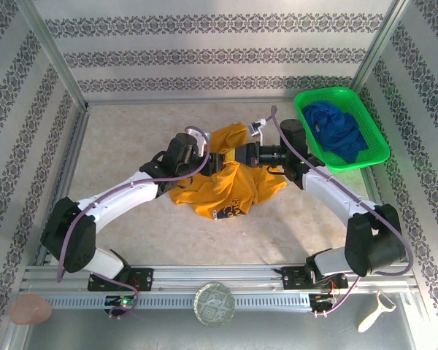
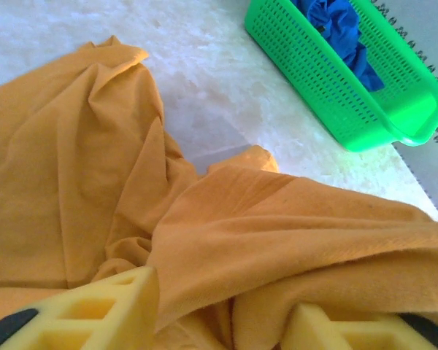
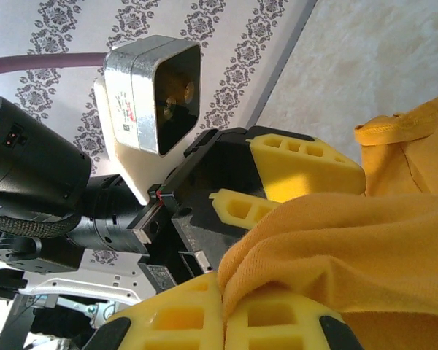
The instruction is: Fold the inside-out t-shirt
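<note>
Bunching the inside-out t-shirt mid-table, with no fold made yet.

From above, the shirt lies crumpled in a heap on the table, neither spread flat nor squared, so by my reading all of the folding is left. Both arms bend inward and meet at the shirt's far edge, left gripper and right gripper nose to nose; the green basket stands well apart. On the left wrist, the left gripper has its fingers apart with a thick ridge of shirt between them; whether they bite, I cannot tell. On the right wrist, the right gripper is pressed together, pinching a rolled hem of shirt, facing the left gripper close by.
</note>
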`<action>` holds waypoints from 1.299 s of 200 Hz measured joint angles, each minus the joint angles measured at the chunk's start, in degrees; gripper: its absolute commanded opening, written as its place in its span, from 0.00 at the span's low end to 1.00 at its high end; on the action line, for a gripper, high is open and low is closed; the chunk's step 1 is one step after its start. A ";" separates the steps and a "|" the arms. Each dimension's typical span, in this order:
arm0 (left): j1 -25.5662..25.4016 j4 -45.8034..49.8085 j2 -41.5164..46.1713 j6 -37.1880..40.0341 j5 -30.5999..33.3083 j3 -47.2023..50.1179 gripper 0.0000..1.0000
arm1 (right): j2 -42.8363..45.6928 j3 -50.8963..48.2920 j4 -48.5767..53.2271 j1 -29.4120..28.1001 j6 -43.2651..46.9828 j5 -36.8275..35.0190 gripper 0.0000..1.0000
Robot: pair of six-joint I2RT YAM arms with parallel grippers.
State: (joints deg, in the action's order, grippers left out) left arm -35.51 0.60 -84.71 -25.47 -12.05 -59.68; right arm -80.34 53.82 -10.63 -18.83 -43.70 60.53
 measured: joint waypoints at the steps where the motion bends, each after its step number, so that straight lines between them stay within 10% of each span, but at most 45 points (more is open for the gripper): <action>1: 0.00 -0.04 0.00 0.04 -0.11 0.00 0.54 | 0.02 0.00 -0.02 0.00 -0.02 0.00 0.00; 36: 0.00 -1.64 -1.51 -0.02 -2.84 -0.02 0.52 | 0.02 -0.02 -1.09 0.00 -1.07 0.00 0.00; 71: 0.09 -2.84 -6.97 0.50 -7.58 -1.57 0.00 | 0.37 -1.40 -3.04 1.11 -2.19 0.22 0.00; 141: 7.98 -15.72 1.07 -6.03 -29.77 4.92 0.00 | -5.03 -6.01 -10.36 7.32 -5.18 -0.15 0.00; 165: 8.66 -28.81 1.38 -16.35 -37.29 9.64 0.00 | -10.62 -5.97 -14.36 5.31 -7.19 -1.09 0.48; 190: 9.68 -42.82 -1.22 -26.86 -41.99 12.41 0.00 | -13.16 -6.58 -15.34 5.22 -8.68 -5.14 0.57; 260: 12.76 -64.65 -6.95 -42.12 -46.07 14.14 0.00 | 17.05 -10.71 3.19 3.52 1.33 -21.99 0.68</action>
State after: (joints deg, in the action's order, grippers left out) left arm -22.74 -64.05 -91.66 -67.59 -58.13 -45.54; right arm -63.29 43.11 -7.44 -15.31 -42.37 38.54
